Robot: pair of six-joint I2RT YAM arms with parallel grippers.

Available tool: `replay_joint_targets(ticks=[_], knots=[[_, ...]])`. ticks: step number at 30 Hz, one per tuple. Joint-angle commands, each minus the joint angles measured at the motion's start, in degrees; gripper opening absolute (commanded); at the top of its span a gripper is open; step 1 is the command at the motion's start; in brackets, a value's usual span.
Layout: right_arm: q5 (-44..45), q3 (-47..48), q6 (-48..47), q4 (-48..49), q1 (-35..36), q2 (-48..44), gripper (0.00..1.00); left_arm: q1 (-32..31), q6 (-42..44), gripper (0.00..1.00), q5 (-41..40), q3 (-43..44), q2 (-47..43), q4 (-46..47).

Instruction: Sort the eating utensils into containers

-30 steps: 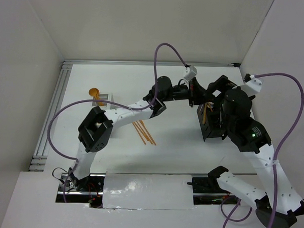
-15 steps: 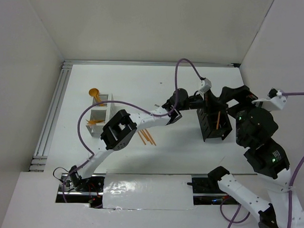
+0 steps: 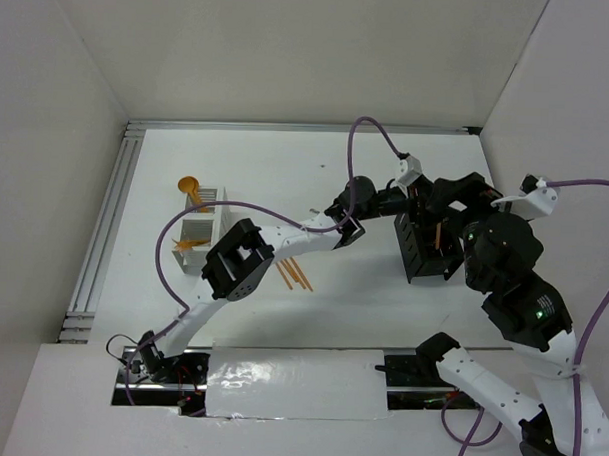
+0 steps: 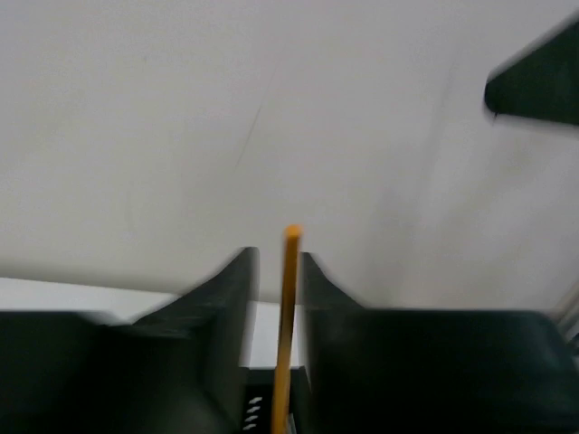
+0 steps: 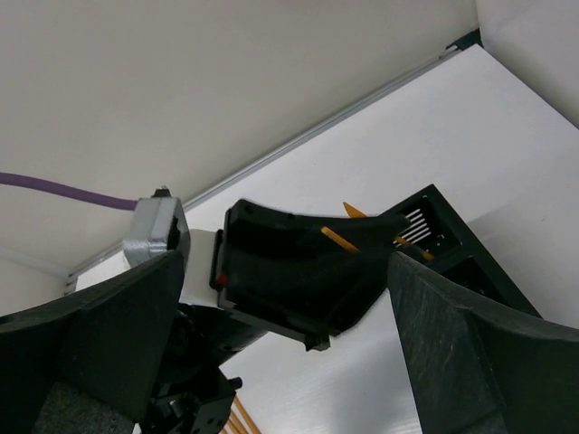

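L gripper (image 4: 278, 258) jaws slightly apart, stick (image 4: 289, 316) upright between, gap one side. Directly below tool: caddy (image 3: 411, 260); you'd lift straight up along stick axis. R gripper (image 5: 285, 262) spread wide.

Left arm (image 3: 284, 232) stretched far to the right, left gripper (image 4: 279, 271) with jaws slightly parted; right arm (image 3: 513, 285) bent at elbow, right gripper (image 5: 289, 307) jaws spread wide, facing the left gripper.

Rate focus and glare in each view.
Top external: sharp and evenly lit, with glare on the glossy strip by the arm bases. Left wrist: soft throughout, the left gripper and the orange utensil between its fingers blurred. Right wrist: the right gripper dark and unfocused, the black caddy crisper.
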Motion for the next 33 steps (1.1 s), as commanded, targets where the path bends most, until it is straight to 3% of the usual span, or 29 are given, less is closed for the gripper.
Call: replay_joint_targets(ticks=[1,7,10,15,18,19,21,22,26,30,33], knots=[[-1.6,-0.2,-1.5,0.7,0.4,-0.2,1.00,0.0,3.6,0.61,1.1,-2.7,1.7,5.4],[-4.5,-0.2,-4.1,3.2,0.4,-1.0,1.00,0.8,8.7,0.87,3.0,-4.6,-4.2,-0.6],[-7.0,-0.2,-5.0,5.3,0.6,-1.4,1.00,3.5,6.2,0.96,2.7,-8.9,-9.2,-1.6],[-14.7,-2.2,-8.3,9.2,0.8,-0.5,1.00,12.3,-5.7,1.00,6.1,-23.0,-20.4,4.4],[-22.2,-2.8,-10.4,10.1,0.9,3.0,1.00,19.9,-10.7,1.00,8.3,-31.3,-28.4,1.5],[-25.7,-3.5,-10.9,10.1,0.8,5.9,1.00,24.7,-11.9,1.00,8.6,-35.6,-32.7,-3.0],[-29.3,-4.0,-11.6,10.1,1.0,9.0,1.00,27.1,-12.3,1.00,8.8,-39.7,-37.4,-5.7],[-30.7,-5.0,-11.7,10.1,1.0,11.0,1.00,30.6,-11.4,1.00,7.6,-41.2,-39.9,-13.4],[-35.0,-10.3,-10.4,13.9,3.0,20.1,0.99,32.8,-4.4,1.00,-5.1,-44.0,-52.3,-39.3],[-33.0,-16.7,-9.0,18.6,9.2,25.8,0.84,32.8,-3.4,1.00,-13.1,-41.3,-58.2,-59.2],[-30.6,-19.6,-9.0,22.2,13.9,29.9,0.67,32.8,-3.1,1.00,-17.3,-41.1,-59.6,-65.3]])
